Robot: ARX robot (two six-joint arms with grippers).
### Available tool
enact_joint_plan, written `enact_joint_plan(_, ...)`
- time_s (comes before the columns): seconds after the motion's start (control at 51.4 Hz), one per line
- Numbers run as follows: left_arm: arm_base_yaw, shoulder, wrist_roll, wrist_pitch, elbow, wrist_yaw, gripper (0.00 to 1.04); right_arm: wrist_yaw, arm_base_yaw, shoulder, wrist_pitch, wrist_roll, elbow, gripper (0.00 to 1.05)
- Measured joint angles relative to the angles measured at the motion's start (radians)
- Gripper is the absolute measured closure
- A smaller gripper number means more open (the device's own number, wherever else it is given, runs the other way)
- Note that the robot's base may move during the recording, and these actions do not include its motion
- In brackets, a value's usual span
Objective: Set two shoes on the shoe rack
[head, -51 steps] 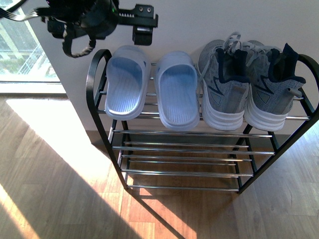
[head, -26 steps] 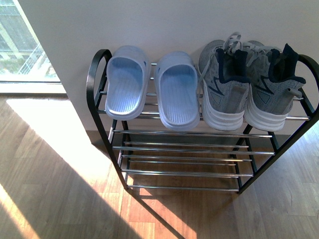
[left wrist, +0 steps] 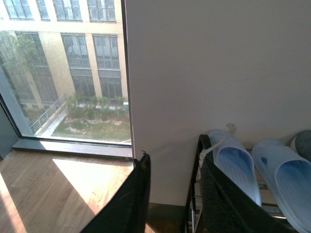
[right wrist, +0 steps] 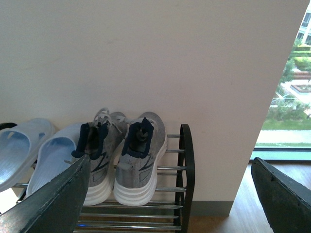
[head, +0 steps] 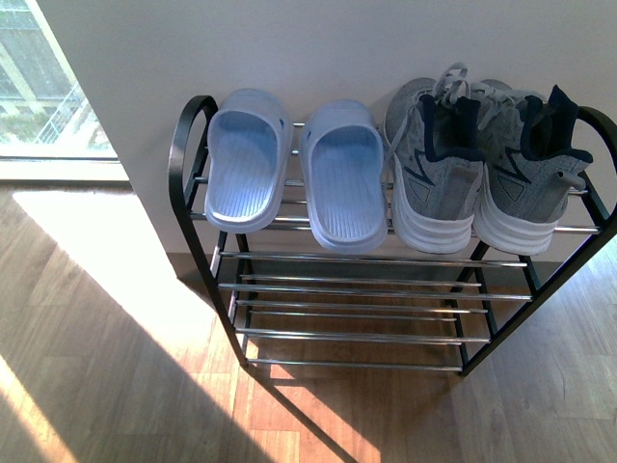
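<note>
Two grey knit sneakers [head: 434, 164] [head: 525, 164] with navy collars and thick white soles stand side by side, heels toward me, on the right half of the shoe rack's [head: 366, 260] top shelf. The right wrist view shows them too, one shoe [right wrist: 99, 155] beside the other [right wrist: 138, 160], on the black-framed rack [right wrist: 186, 165] with chrome rods. My right gripper [right wrist: 170, 194] hangs open in front of the rack's right end, holding nothing. My left gripper [left wrist: 175, 194] is nearly closed and empty near the rack's left arch [left wrist: 194, 194]. Neither arm appears in the front view.
A pair of light blue slippers [head: 294, 169] fills the left half of the top shelf. The lower shelves [head: 357, 309] hold nothing. The rack backs onto a white wall [head: 318, 48]; a floor-level window [head: 43, 87] is at the left, wooden floor [head: 106, 367] all around.
About two seconds ago the left arm and its gripper showed at the top left of the front view; it has since withdrawn out of that view. Shoes, slippers and rack have not moved.
</note>
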Motion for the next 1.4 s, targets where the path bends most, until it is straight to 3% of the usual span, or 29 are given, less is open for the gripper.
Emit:
enact_joint_plan(0.117,0.050,-0.071,0.003,-0.034,-0.035,0.052,1.04,0.000,0.000,0.000,0.000,0.000,0.000,0.09)
enact_joint_plan(0.273,0.094,-0.142,0.009,-0.077,-0.064,0.092,1.04,0.000,0.000,0.000,0.000,0.000,0.000,0.09)
enact_joint_plan(0.35,0.161,-0.175,0.010,-0.101,-0.074,0.184,1.04,0.000,0.000,0.000,0.000,0.000,0.000,0.09)
enact_joint_plan(0.467,0.208,-0.218,0.010,-0.129,-0.085,0.196,1.04,0.000,0.000,0.000,0.000,0.000,0.000,0.09)
enact_joint_plan(1.149,0.209,-0.414,0.011,-0.272,-0.122,0.206,1.04,0.000,0.000,0.000,0.000,0.000,0.000,0.09)
enact_joint_plan(1.285,0.209,-0.549,0.012,-0.440,-0.122,0.206,1.04,0.000,0.000,0.000,0.000,0.000,0.000,0.09)
enact_joint_plan(1.402,0.209,-0.576,0.012,-0.452,-0.122,0.204,1.04,0.000,0.000,0.000,0.000,0.000,0.000,0.09)
